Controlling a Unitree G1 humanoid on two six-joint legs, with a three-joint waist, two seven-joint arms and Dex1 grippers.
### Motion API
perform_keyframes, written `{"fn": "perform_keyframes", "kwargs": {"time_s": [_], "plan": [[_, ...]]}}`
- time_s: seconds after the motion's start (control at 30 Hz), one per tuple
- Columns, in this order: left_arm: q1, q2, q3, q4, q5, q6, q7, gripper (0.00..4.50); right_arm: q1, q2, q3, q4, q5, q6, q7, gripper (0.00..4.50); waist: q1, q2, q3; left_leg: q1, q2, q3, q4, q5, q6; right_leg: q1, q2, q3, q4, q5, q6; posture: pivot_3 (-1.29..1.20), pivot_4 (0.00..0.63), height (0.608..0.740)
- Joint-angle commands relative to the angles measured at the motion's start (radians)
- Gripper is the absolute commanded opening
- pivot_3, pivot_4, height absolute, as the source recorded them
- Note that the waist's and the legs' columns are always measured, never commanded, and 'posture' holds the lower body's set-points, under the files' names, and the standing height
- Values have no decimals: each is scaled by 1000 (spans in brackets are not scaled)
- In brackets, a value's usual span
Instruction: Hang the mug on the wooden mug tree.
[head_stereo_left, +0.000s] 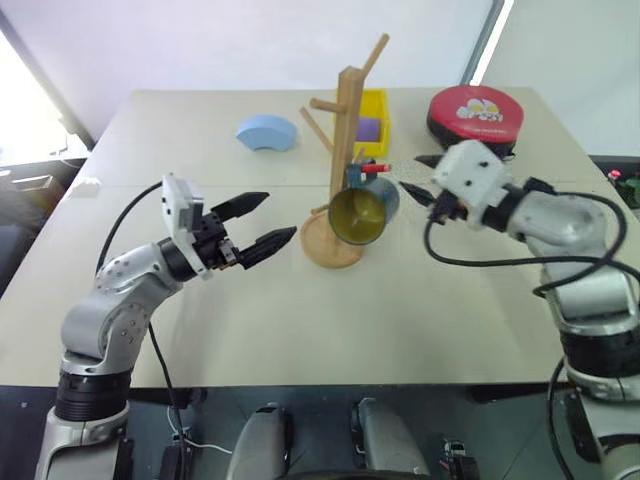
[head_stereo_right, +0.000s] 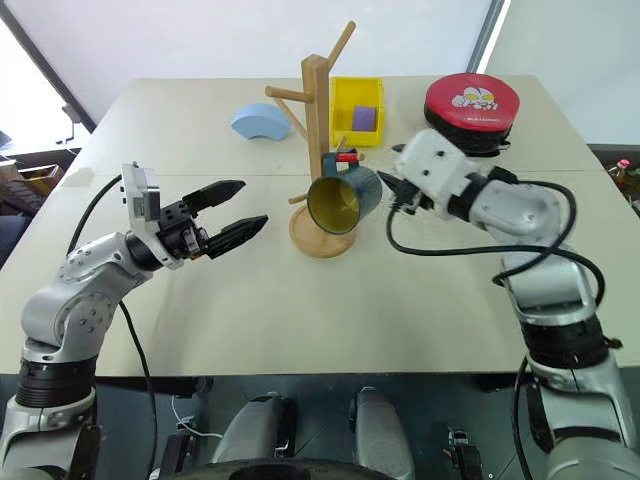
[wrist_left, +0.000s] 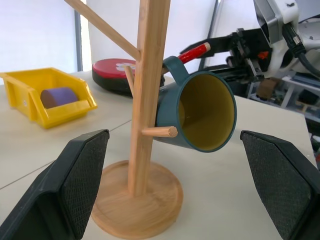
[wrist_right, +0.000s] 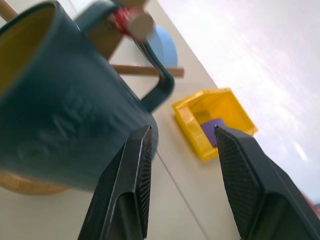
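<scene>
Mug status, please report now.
Both grippers open, left and right, holding nothing. Mug hangs by handle on red-tipped peg of tree. Nothing in the way.

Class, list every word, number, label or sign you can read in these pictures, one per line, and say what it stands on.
Raised lettering on the side of the mug: too blurred to read.
Cartoon print with lettering on the lid of the red round tin: too small to read.
No text shows on the wooden mug tree, the yellow bin or the light blue curved block.
</scene>
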Motion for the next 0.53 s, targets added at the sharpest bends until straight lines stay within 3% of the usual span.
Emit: {"fn": "perform_keyframes", "kwargs": {"time_s": [0.03, 0.13, 0.27, 0.53], "plan": [[28, -14, 51, 97, 104, -82, 89, 4500, 132, 86, -176, 33, 125, -43, -42, 1973, -1, 0, 0, 1, 0, 0, 0, 0, 0, 1, 0, 0, 0, 0, 0, 0, 150, 735], [45, -39, 70, 214, 204, -165, 179, 4500, 241, 194, -251, 110, 176, -109, -99, 1973, -1, -1, 0, 1, 1, 0, 0, 0, 0, 0, 2, 0, 1, 0, 0, 0, 150, 735], [76, -70, 89, 275, 283, -239, 262, 4500, 311, 273, -248, 166, 162, -216, -148, 1973, -5, 0, 0, 1, 1, 1, 0, 0, 0, -2, 2, 1, 2, 0, 1, 0, 150, 735], [147, -84, 101, 260, 283, -246, 257, 4500, 352, 294, -196, 212, 151, -293, -172, 1973, -2, 0, 0, 1, 1, 1, 0, 0, 0, -1, 1, 1, 2, 0, 1, 0, 150, 735]]}}
